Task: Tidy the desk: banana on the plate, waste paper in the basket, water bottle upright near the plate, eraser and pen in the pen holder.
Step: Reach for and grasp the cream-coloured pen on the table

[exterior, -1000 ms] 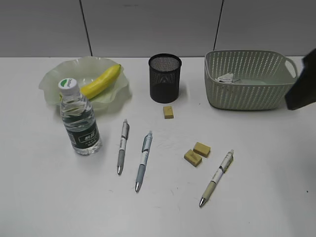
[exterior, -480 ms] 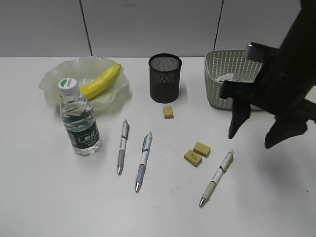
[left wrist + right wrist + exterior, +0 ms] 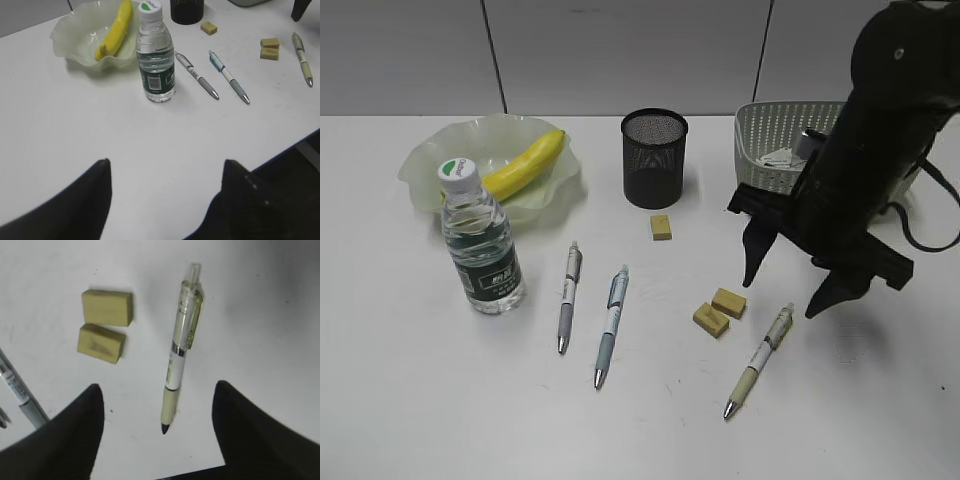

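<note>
So exterior view: right pincer point(image 3: 787, 285) hangs jaws spread, empty, over the right half of the counter point(image 3: 400, 400), just above the beige pen point(image 3: 760, 355). That pen lies diagonal, tip toward the camera-left, cap end up-right near the two erasers point(image 3: 719, 310). Third eraser point(image 3: 661, 227) sits just in front of the pen holder point(image 3: 654, 157). Two grey pens point(image 3: 590, 315) lie side by side mid-counter. Banana point(image 3: 525, 165) already on the plate point(image 3: 430, 160), water bottle point(image 3: 480, 240) upright just beside it, waste paper point(image 3: 780, 158) in the basket point(image 3: 770, 190) (so only pens and erasers look left to do)

Left wrist view: left pincer point(image 3: 165, 200) spread and empty, high over bare counter, well apart from everything; bottle point(image 3: 156, 55) and plate point(image 3: 70, 45) ahead of it

Right wrist view: right pincer point(image 3: 157, 435) released, beige pen point(image 3: 181, 350) runs lengthwise straight out between the jaws, tip nearest. Jaws straddle its long axis, so a descent should catch the barrel; right arm clearly nearer
</note>
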